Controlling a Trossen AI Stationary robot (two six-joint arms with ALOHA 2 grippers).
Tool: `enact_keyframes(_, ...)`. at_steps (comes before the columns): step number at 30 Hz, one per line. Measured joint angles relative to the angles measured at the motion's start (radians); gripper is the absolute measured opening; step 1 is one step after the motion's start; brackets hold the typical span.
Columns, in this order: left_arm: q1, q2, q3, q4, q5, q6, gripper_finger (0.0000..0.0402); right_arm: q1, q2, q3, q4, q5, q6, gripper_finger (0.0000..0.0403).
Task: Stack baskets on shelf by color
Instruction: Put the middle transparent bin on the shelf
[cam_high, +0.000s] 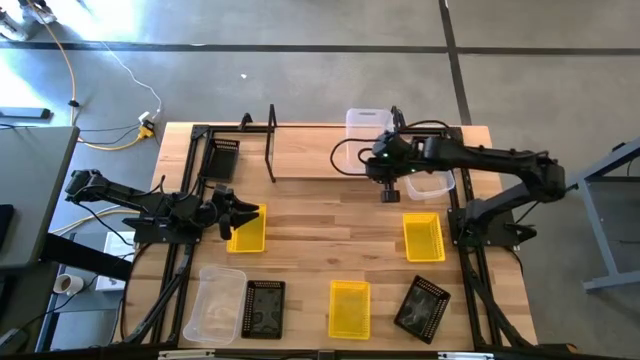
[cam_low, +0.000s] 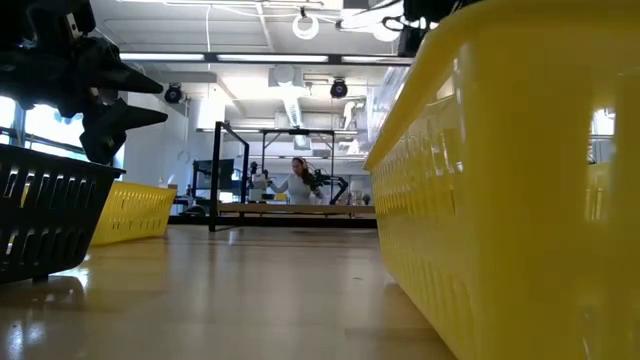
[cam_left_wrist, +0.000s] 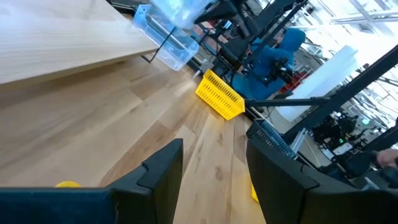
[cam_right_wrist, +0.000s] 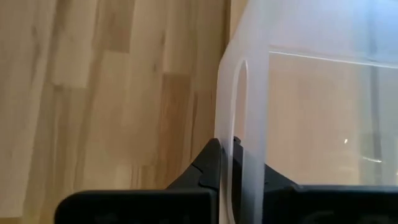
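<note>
The shelf (cam_high: 300, 155) runs along the table's far edge. A black basket (cam_high: 222, 158) sits at its left end and a clear one (cam_high: 366, 124) at its far right. My right gripper (cam_high: 390, 190) is shut on another clear basket (cam_high: 432, 183) near the shelf's right end. My left gripper (cam_high: 236, 214) is open above the left end of a yellow basket (cam_high: 248, 230), with bare table showing between its fingers (cam_left_wrist: 163, 168). More yellow baskets (cam_high: 423, 237) (cam_high: 349, 307), black ones (cam_high: 265, 308) (cam_high: 422, 305) and a clear one (cam_high: 213, 303) rest on the table. My right gripper pinches the clear basket's end wall (cam_right_wrist: 227, 134) at the rim beside the handle slot (cam_right_wrist: 240, 99), one finger inside the basket and one outside. The fingers slant down from above. The basket hangs out toward the table's far edge; whether its bottom touches the table, I cannot tell.
The shelf's black upright posts (cam_high: 271, 140) stand between the black basket and the open middle of the plank. In the low view the near yellow basket (cam_low: 520, 180) blocks the right side. A person (cam_low: 297, 182) sits in the room beyond the table.
</note>
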Motion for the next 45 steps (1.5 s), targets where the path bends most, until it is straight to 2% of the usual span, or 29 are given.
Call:
enact_keyframes(13,0.000,0.000,0.000,0.000,-0.003,0.001,0.0168,-0.090,0.137,0.000,-0.008,0.006,-0.002,0.0000)
enact_keyframes(26,0.000,0.000,0.000,0.000,-0.003,0.001,0.0168,-0.145,0.157,0.000,-0.033,-0.087,-0.058,0.0000)
enact_keyframes(36,0.000,0.000,0.000,0.000,-0.003,0.001,0.0168,-0.158,0.219,0.000,-0.032,-0.082,-0.055,0.0000)
enact_keyframes(45,0.000,0.000,0.000,0.000,-0.003,0.001,0.0168,-0.166,0.223,0.000,-0.025,-0.079,-0.051,0.0000)
